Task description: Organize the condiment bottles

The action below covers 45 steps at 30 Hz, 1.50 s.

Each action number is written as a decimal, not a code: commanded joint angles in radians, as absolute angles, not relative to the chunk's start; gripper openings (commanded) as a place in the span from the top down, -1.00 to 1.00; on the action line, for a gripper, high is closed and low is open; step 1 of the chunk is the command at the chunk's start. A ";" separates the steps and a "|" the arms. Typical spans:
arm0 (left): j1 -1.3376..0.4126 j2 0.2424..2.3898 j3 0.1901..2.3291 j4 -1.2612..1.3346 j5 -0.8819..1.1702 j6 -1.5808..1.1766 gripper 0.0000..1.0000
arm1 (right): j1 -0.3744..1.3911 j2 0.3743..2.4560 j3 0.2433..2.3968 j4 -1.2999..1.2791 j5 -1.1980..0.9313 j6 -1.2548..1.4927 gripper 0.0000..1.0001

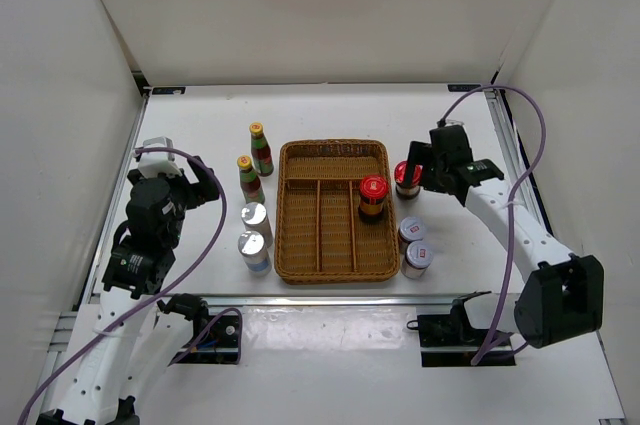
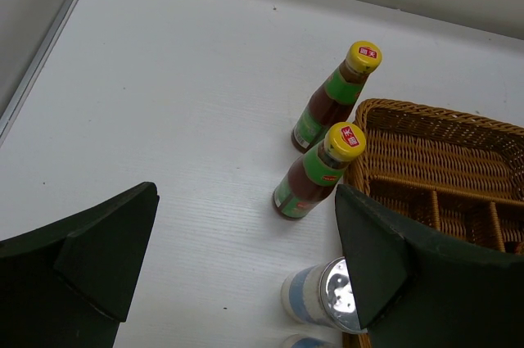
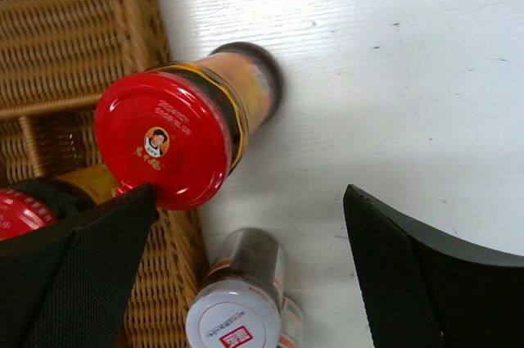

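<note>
Right hand (image 3: 250,201) spread wide at the red-lidded jar (image 3: 164,139) beside the wicker tray (image 1: 283,215) — nothing clamped. Next: centre, close, lift it in beside its twin (image 1: 372,195). Left hand (image 2: 246,201) spread, empty.

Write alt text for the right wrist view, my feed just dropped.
A red-lidded jar stands on the table just outside the wicker tray, ahead of the open right gripper. A silver-lidded jar stands nearer; another red lid shows inside the tray.
</note>
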<state>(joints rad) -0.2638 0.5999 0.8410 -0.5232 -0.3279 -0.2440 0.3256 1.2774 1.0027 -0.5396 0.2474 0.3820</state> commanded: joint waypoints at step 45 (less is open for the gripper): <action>-0.265 0.591 0.834 -0.517 -0.330 -0.225 -0.99 | 0.374 1.626 1.348 -0.543 0.397 0.288 0.10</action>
